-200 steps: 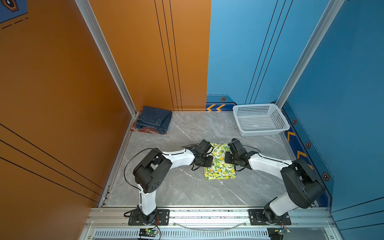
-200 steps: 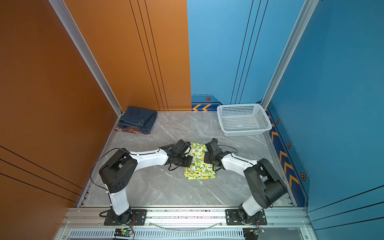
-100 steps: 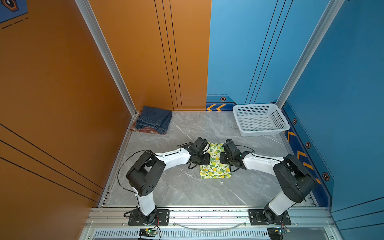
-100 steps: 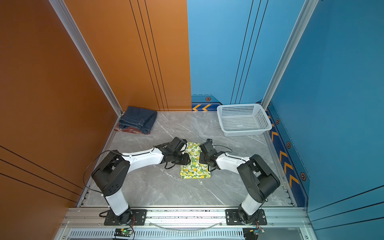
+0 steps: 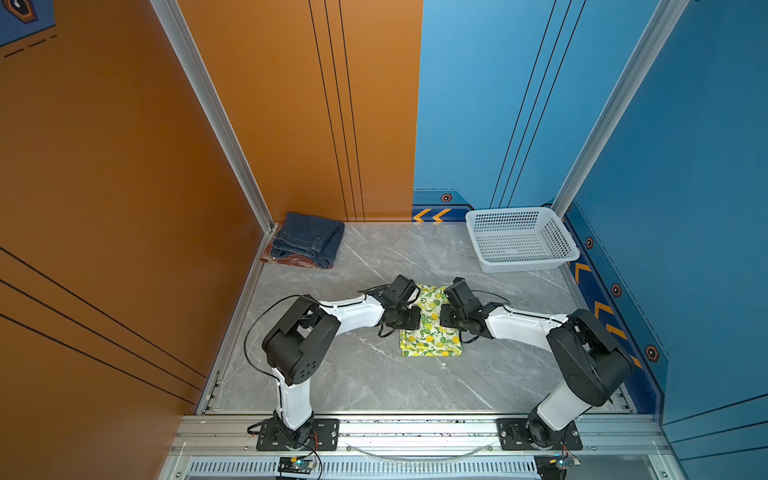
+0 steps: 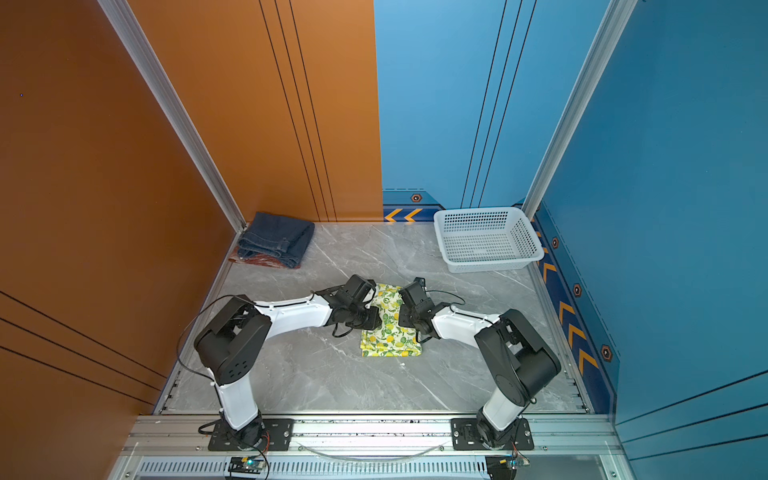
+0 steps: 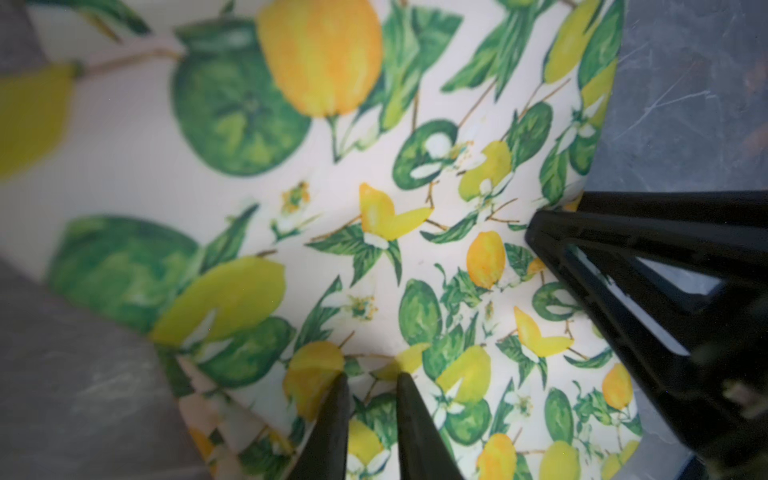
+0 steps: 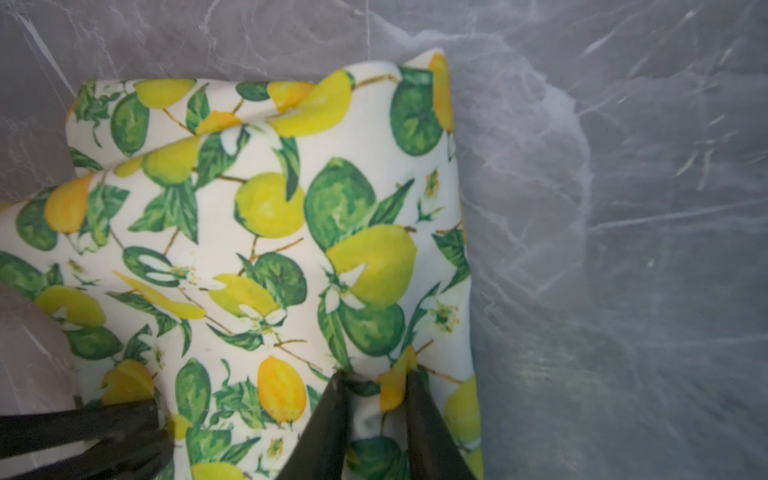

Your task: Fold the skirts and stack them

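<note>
The lemon skirt lies folded on the grey marble table, mid-way between the arms. My left gripper is on its far left part, jaws nearly together, with a pucker of the print pinched at the tips. My right gripper is on the far right part, shut on a raised fold of the same cloth. The denim skirt lies folded on the plaid skirt in the far left corner.
A white perforated basket stands at the far right corner. Orange and blue walls close in the table on three sides. The aluminium rail with both arm bases runs along the near edge.
Both grippers have shifted slightly left along the lemon skirt's far part, the right one more. The left gripper's jaws opened and closed down again. The folded skirt has slid slightly left with them.
</note>
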### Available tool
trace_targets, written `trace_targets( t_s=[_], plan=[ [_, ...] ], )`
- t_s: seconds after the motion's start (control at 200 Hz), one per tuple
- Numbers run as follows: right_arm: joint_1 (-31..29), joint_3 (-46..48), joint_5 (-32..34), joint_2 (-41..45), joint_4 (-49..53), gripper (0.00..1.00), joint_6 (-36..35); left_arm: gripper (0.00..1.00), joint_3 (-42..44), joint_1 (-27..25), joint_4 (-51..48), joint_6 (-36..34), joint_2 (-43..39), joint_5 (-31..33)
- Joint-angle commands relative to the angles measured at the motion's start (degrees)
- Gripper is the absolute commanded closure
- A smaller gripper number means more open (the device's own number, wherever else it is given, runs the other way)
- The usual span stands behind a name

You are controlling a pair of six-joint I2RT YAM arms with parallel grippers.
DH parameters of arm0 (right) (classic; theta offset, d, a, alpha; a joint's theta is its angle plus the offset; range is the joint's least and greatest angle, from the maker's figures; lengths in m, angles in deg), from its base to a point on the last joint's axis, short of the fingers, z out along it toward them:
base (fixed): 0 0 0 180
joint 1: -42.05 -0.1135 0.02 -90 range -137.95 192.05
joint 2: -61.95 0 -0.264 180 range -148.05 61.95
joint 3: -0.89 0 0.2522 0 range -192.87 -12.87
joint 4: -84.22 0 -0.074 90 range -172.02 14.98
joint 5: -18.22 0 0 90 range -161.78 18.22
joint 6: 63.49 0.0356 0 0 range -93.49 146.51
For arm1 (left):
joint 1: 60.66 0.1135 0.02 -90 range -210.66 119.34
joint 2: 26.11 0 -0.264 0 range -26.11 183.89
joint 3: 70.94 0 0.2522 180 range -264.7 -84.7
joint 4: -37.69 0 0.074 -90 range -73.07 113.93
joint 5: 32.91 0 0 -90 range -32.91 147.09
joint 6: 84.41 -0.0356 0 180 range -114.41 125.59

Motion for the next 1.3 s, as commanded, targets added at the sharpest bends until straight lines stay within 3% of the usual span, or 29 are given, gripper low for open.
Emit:
trace_targets(
  t_s=[0.0, 0.125, 0.315, 0.796, 1.061, 1.297],
  plan=[
    [0.04, -2.64, -0.07, 3.07, 3.4, 0.68, 0.43, 0.88, 4.43, 1.01, 0.43, -0.44, 2.44, -0.22],
    [1.39, -4.86, -2.33, 4.72, 3.73, 0.65, 0.14, 1.0, 5.96, 1.77, 1.45, -0.2, 2.01, -0.71],
    [3.25, -9.33, -4.49, 1.85, 3.44, 0.64, -0.58, 1.0, 6.43, 2.02, 1.89, -0.35, 1.96, -1.14],
    [6.88, -14.29, -5.94, -15.85, -3.73, 0.68, -0.28, 1.0, 8.68, 2.48, 2.51, -0.26, 0.67, -1.75],
    [7.51, -14.41, -4.78, -6.85, -0.48, 0.64, -2.13, 1.0, 8.48, 2.73, 2.68, -0.07, 1.21, -2.37],
    [5.49, -4.75, -1.33, 6.59, 2.43, 0.63, -0.79, 1.0, 8.51, 3.01, 2.89, 0.26, 1.34, -2.69]
  ],
)
